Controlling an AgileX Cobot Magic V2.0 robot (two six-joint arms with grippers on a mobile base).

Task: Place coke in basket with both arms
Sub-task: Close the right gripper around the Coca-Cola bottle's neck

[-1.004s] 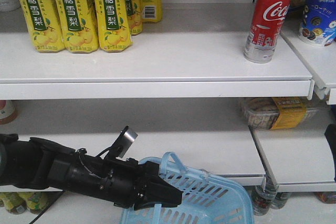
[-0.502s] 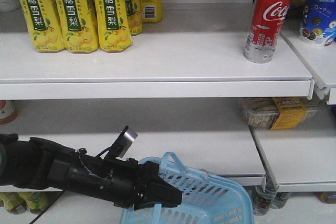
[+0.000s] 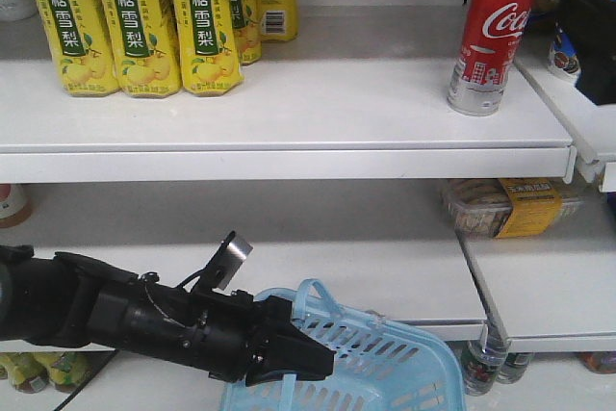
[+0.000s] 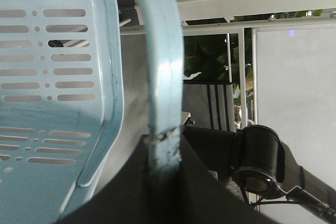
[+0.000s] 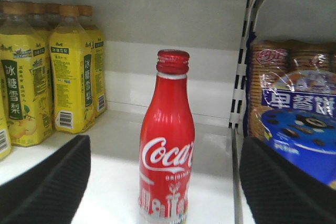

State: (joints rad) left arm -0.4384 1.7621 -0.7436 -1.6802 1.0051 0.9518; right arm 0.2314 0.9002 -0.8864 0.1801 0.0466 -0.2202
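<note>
basket (image 3: 404, 363) at lower centre of the front view, its handle (image 4: 160, 77) clamped in the closed left end effector (image 3: 294, 358); only the left wrist view shows that grip close up. coke (image 3: 491, 31) stands upper right on the shelf (image 3: 289, 103). right end effector (image 5: 165, 148), absent from the front view a second ago, now shows at its right edge, wide open, facing the coke and touching nothing.

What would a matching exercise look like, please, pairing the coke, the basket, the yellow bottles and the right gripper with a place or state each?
1 coke
2 basket
3 yellow bottles
4 right gripper

A upright at the right end of the top shelf
B open, facing the coke
C left end of the top shelf
D low down, handle held in the left gripper

Pairs: 1-A, 2-D, 3-C, 4-B
</note>
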